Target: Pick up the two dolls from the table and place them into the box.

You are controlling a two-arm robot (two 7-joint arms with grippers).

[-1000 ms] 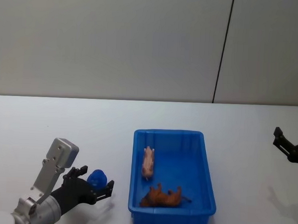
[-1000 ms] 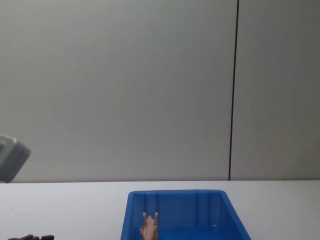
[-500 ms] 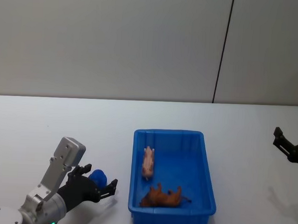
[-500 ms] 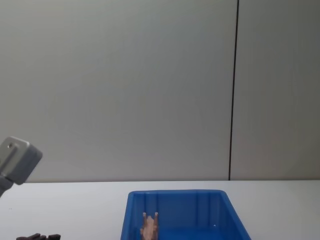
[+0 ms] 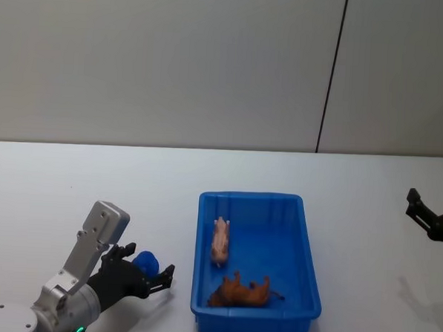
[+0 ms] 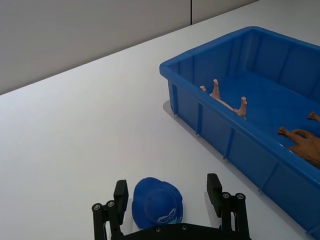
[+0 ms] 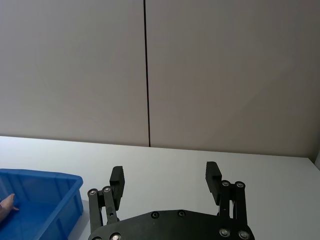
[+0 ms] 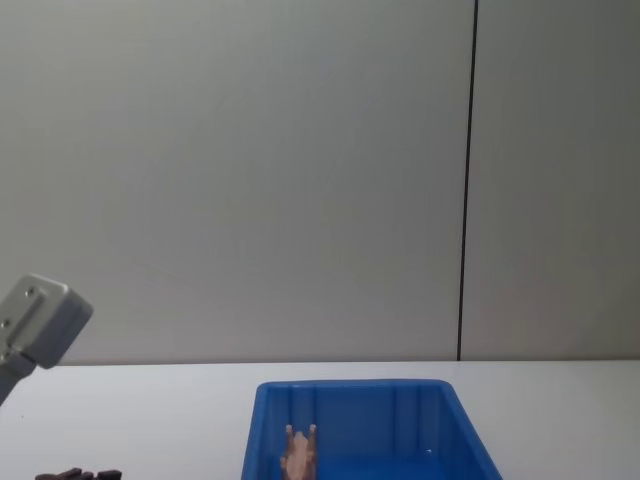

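Nearest of all, the left gripper (image 5: 143, 273) is sitting low over the white bench (image 5: 71, 195) at the robot's left, its jaws released and standing wide on either side of the blue doll (image 5: 146, 263). Seen from the left wrist, the left gripper (image 6: 169, 196) is framing this doll (image 6: 157, 202): a small dark blue figure with a rounded, domed head and a pale printed mark low on its front, resting on the bench with a clear gap to each finger. It is lying just beside the left wall of the box (image 5: 307, 252), outside it.

Set against the head picture of a second ago, the left arm's grey wrist block is now sitting a little farther forward and to the right, and the jaws are reaching slightly farther round the doll, which is in nearly the same spot.

Farther on, the box, a bright blue bin with ribbed inner walls and a thick rim, is holding the pink doll (image 5: 220, 240), a pinkish-tan figure lying lengthwise along the left side. An orange-brown toy (image 5: 245, 292) is lying near the box's front wall. Both are lying as before.

Off at the right edge, the right gripper (image 5: 421, 211) is hanging above the bench, jaws released, unchanged.
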